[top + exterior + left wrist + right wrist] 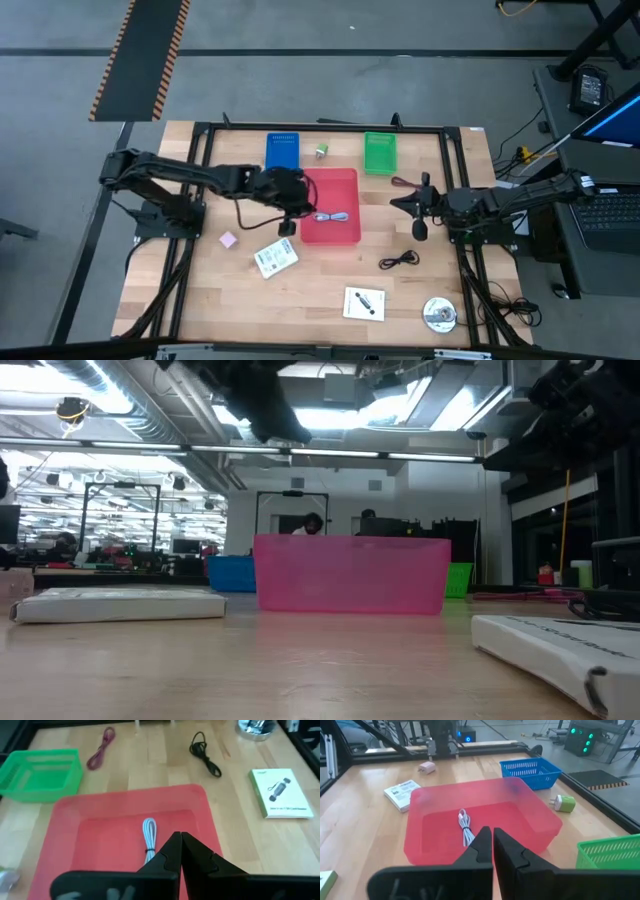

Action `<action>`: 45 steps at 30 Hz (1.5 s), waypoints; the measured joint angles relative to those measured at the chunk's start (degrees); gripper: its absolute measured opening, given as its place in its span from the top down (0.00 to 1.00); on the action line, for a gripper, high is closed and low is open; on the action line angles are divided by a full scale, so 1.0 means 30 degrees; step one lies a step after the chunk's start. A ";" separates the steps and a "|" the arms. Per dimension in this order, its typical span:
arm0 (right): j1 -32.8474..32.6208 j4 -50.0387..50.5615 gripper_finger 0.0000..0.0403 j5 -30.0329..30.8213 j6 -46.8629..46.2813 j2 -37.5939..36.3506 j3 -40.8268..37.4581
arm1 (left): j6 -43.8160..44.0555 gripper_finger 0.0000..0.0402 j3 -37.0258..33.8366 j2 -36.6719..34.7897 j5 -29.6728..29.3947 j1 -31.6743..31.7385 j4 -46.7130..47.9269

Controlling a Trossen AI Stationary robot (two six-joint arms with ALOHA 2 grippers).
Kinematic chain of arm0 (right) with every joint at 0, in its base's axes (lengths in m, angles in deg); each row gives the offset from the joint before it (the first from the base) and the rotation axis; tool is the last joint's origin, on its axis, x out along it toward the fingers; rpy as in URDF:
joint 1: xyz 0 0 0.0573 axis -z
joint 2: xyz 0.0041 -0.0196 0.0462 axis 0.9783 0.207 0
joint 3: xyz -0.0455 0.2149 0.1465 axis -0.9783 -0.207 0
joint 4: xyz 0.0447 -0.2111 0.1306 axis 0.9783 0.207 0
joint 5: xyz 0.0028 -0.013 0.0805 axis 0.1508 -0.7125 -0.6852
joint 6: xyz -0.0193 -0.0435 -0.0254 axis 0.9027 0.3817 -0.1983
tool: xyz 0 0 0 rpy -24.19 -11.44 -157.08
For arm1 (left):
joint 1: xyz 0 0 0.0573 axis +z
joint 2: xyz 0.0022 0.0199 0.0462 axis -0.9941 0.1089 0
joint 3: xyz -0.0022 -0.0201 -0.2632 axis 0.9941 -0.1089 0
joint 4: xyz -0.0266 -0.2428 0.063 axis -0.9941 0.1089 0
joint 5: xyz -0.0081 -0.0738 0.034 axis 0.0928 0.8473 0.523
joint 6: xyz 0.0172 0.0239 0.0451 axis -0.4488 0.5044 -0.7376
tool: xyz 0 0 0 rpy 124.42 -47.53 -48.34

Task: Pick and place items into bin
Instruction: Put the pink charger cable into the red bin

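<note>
Cable [335, 217] widthwise across red bin [345, 178], left end effector [287, 228] and right end effector [403, 204] closed, empty.

A smooth translucent plastic red bin [330, 206] sits on the pale wood-plank table [320, 300] well away from a shiny metal disc [439, 315].

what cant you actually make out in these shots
- Contents of the red bin, low view: its frosted wall hides the white cable seen by both wrist views.
- Print on the white-green packet, left wrist view: too small to read.
- Silver disc, left wrist view: cut off by the picture's edge.
- Small object between the blue tray and green tray, high view: too small to identify.
</note>
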 joint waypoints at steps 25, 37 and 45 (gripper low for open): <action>-0.0024 -0.1633 1.00 -0.0061 -0.2211 0.2115 0.0000 | 0.0282 1.00 -0.7906 -0.2252 -0.2261 -0.2291 -1.1670; -0.0024 -0.2178 1.00 -0.1037 -0.2062 0.2638 0.0010 | 0.0427 0.99 -0.9385 -0.3480 -0.2345 -0.3188 -1.2390; -0.0024 0.3336 1.00 -0.1008 -0.3260 0.2922 0.2336 | 0.0378 0.99 -0.9385 -0.3530 -0.2406 -0.2881 -1.2388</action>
